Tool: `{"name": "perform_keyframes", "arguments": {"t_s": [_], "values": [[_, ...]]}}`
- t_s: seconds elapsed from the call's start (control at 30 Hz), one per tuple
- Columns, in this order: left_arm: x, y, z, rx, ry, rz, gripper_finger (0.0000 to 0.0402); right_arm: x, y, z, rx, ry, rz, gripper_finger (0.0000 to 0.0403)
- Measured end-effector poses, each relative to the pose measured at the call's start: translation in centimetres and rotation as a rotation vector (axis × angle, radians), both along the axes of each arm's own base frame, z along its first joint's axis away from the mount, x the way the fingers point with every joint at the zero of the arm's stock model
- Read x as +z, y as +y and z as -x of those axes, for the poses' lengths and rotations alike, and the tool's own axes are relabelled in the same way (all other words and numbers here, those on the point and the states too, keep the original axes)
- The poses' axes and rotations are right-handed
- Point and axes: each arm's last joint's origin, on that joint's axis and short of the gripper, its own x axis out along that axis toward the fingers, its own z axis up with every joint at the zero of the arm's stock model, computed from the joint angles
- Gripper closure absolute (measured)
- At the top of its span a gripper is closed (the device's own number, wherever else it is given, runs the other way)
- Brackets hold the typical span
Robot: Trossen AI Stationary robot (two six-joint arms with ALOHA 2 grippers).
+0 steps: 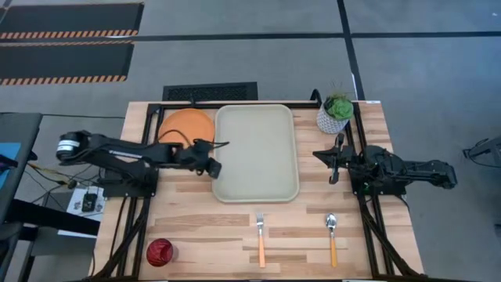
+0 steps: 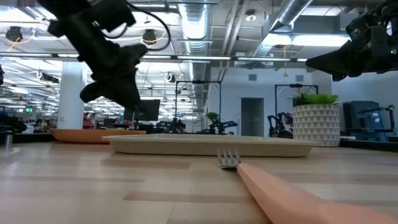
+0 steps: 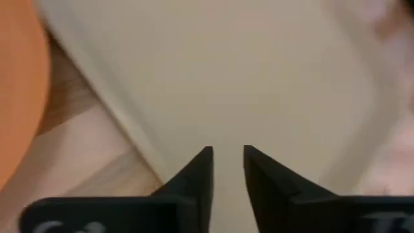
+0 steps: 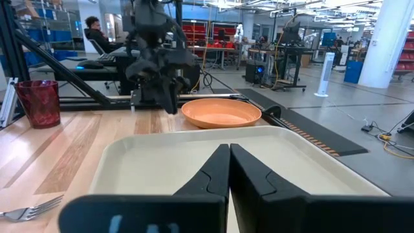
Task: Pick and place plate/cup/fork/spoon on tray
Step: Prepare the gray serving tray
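Potted plant (image 1: 337,112) at table's (image 1: 203,227) far-right corner.

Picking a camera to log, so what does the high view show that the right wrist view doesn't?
Only the high view shows the spoon, the potted plant and the whole fork. Only the right wrist view shows a seated person in the room behind. Both show the tray, orange plate, red cup and left gripper.

On the table: 1 tray (image 1: 257,151), 1 plate (image 1: 186,125), 1 cup (image 1: 160,252), 1 fork (image 1: 261,234), 1 spoon (image 1: 332,235), 1 potted plant (image 1: 337,113). 2 robot arms were there.
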Motion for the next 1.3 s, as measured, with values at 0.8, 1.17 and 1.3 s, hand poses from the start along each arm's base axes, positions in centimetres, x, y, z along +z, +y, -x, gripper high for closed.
{"name": "perform_keyframes", "arguments": {"t_s": [0.8,1.17,1.3], "values": [[-2.2,1.0,-4.4,0.169,0.371,0.008,0.0221,0.0,0.0,0.0,0.0,0.0,0.0,0.037],[-2.9,2.1,-4.6,0.187,0.379,0.044,0.0221,0.0,0.0,0.0,0.001,0.0,0.0,0.037],[-2.9,2.3,-4.7,0.186,0.358,0.057,0.0221,0.0,0.0,0.0,0.001,0.0,0.0,0.037]]}}
